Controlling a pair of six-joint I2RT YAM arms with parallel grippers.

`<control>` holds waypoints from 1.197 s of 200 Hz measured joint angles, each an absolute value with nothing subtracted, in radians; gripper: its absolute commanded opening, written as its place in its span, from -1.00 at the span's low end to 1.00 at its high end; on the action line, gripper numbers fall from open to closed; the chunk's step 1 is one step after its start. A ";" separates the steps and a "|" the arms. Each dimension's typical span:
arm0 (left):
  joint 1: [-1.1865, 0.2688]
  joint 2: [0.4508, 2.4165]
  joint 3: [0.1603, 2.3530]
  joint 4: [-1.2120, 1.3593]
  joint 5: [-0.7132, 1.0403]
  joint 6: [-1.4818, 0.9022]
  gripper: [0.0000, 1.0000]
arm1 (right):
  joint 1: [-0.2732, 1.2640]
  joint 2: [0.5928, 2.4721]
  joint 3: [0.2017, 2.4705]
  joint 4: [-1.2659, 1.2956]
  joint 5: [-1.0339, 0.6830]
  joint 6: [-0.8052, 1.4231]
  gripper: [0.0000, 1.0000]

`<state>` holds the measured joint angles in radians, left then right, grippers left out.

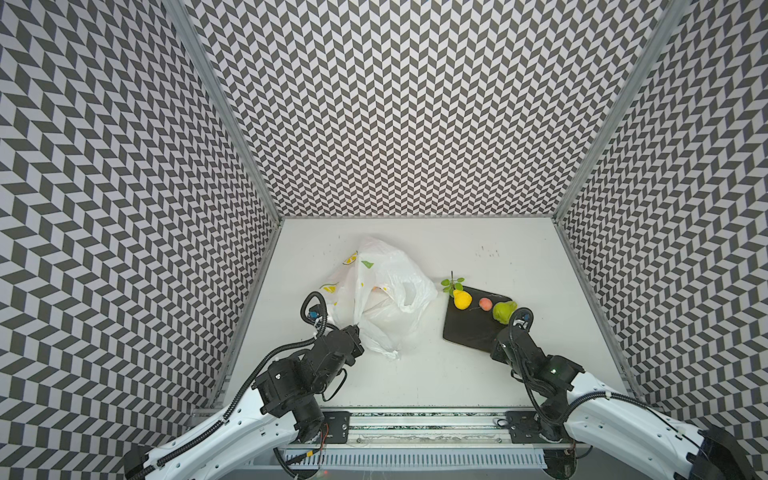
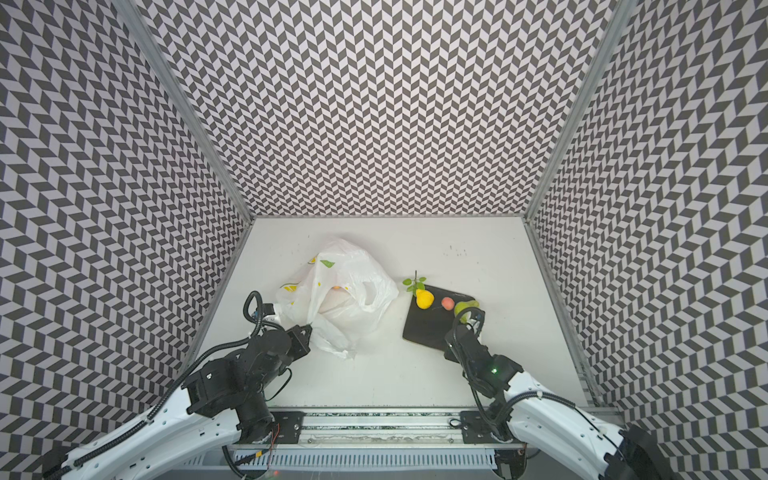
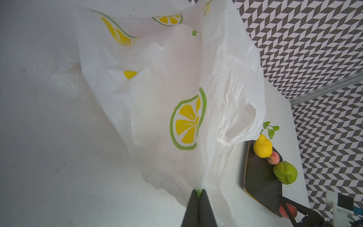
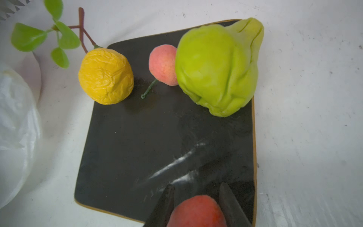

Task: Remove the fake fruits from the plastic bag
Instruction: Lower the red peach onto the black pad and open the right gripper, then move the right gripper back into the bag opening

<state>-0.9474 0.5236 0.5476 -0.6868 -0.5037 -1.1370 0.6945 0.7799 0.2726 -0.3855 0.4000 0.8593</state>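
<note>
Left gripper (image 3: pixel 198 193): pinched tight on a fold of the plastic bag (image 1: pixel 386 286), with no gap between its tips.
Plastic bag: lies crumpled on the left half of the white table (image 1: pixel 457 374), with its near edge drawn up to the left gripper and one handle loop flopped toward the plate.
Inside the bag: a small orange spot shows through the film in both top views; I cannot tell what it is.
Right gripper (image 4: pixel 196 191): partly open, its fingers (image 4: pixel 165 204) clamped on either side of a red-orange fruit (image 4: pixel 196 212).
Held fruit: at the near edge of the dark plate (image 4: pixel 137 147) — whether it touches the plate, I cannot tell.
On the plate: a row along the far edge has a yellow lemon (image 4: pixel 106 75), a small peach (image 4: pixel 162 64) and a green fruit (image 4: pixel 214 66), the last two touching.
Leafy sprig (image 4: pixel 59 37): attached to the lemon and sticking out past the plate onto the table.
</note>
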 measured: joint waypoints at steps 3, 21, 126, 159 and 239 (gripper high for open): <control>-0.947 0.523 0.547 -0.688 -0.504 -1.137 -1.00 | 0.692 0.783 0.272 -0.382 0.400 0.861 -0.31; -0.947 0.521 0.544 -0.690 -0.504 -1.137 -1.00 | 0.680 0.810 0.270 -0.349 0.401 0.862 -0.30; -0.947 0.523 0.544 -0.698 -0.504 -1.138 -1.00 | 0.622 0.880 0.259 -0.250 0.398 0.856 0.14; -0.947 0.523 0.544 -0.698 -0.504 -1.138 -1.00 | 0.618 0.855 0.259 -0.270 0.397 0.855 0.26; -0.947 0.513 0.506 -0.682 -0.499 -1.142 -1.00 | 0.617 0.653 0.490 -0.450 0.300 0.777 0.27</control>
<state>-0.9474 0.5125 0.5064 -0.6819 -0.4992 -1.1416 0.6167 0.6529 0.4896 -0.4496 0.2996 0.7769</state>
